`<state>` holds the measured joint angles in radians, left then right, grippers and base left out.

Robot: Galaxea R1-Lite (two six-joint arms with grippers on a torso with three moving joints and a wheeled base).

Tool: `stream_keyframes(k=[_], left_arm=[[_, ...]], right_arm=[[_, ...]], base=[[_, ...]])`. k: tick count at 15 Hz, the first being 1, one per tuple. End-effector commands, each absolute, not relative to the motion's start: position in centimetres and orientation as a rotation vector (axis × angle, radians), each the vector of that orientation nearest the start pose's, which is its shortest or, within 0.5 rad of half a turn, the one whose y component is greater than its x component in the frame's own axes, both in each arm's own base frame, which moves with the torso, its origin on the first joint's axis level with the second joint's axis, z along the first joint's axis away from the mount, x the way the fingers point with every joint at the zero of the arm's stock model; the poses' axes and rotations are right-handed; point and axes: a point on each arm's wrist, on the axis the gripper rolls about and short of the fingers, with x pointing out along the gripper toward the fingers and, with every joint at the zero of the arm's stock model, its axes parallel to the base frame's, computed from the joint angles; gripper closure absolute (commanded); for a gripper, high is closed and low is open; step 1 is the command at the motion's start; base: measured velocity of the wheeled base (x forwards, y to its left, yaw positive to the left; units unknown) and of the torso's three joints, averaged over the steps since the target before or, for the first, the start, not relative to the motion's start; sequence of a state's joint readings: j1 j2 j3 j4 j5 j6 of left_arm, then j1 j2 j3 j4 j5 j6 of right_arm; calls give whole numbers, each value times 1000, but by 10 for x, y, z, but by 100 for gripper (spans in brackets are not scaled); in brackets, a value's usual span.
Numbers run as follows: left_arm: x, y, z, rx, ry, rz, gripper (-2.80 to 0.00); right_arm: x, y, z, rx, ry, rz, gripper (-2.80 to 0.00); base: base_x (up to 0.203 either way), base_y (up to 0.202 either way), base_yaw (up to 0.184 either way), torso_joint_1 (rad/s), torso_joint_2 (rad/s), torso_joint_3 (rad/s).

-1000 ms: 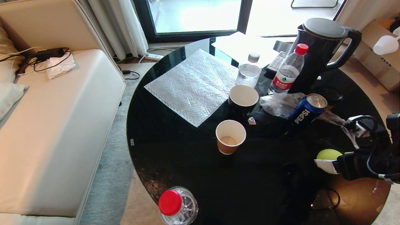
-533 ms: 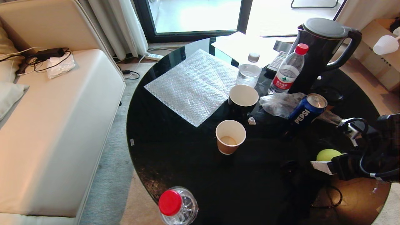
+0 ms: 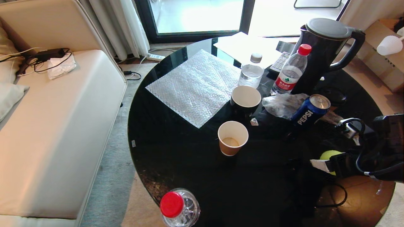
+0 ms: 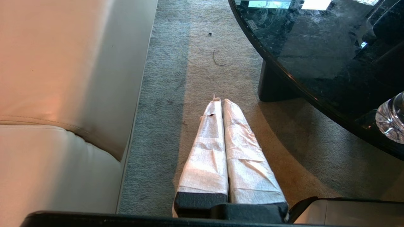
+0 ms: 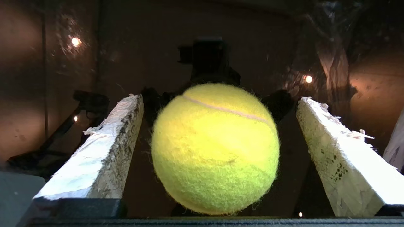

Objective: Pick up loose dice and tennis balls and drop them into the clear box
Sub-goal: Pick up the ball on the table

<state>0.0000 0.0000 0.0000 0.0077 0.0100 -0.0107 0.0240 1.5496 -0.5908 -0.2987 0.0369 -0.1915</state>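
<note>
One tennis ball (image 3: 329, 154), fuzzy and yellow-green, lies on the black glass table (image 3: 176, 151) near its right edge. My right gripper (image 3: 324, 159) reaches in from the right and is open, one white-wrapped finger on each side of the ball. In the right wrist view the tennis ball (image 5: 215, 148) sits between the fingers (image 5: 110, 142), with a gap on both sides. My left gripper (image 4: 221, 101) is parked shut over the carpet beside the table. The dice and the clear box are out of view.
Just behind the ball stand a Pepsi can (image 3: 310, 110) and crumpled plastic (image 3: 281, 105). Two paper cups (image 3: 233, 137), water bottles (image 3: 292, 73), a black kettle (image 3: 325, 50) and bubble wrap (image 3: 195, 86) fill the table's middle and back. A beige sofa (image 3: 56, 126) stands on the left.
My right gripper has come down a little, further around the tennis ball, so more of the ball is now covered. The ball and the other things have stayed put.
</note>
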Motion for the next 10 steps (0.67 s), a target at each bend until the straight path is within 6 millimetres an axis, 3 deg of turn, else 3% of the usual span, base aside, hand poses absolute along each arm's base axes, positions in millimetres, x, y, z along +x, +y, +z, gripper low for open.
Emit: stream_keyframes(k=[1,2,3,7,10], left_arm=[[-23,0,74,-11,9,11,0],[-23,0,74,-11,9,11,0],[-23,0,74,-11,9,11,0],[-23,0,74,-11,9,11,0],[-23,0,74,-11,9,11,0]], right_arm=[[237,7,137,-182,650,122,-280],[236,7,136,-183,654,121,-280],[238,7,136,-186,651,113,0],[237,6,136,-200,647,92,0],[227,6,138,-211,637,97,0]], base=[[0,0,0,0,0,0],[0,0,0,0,0,0],[0,0,0,0,0,0],[0,0,0,0,0,0],[0,0,0,0,0,0]])
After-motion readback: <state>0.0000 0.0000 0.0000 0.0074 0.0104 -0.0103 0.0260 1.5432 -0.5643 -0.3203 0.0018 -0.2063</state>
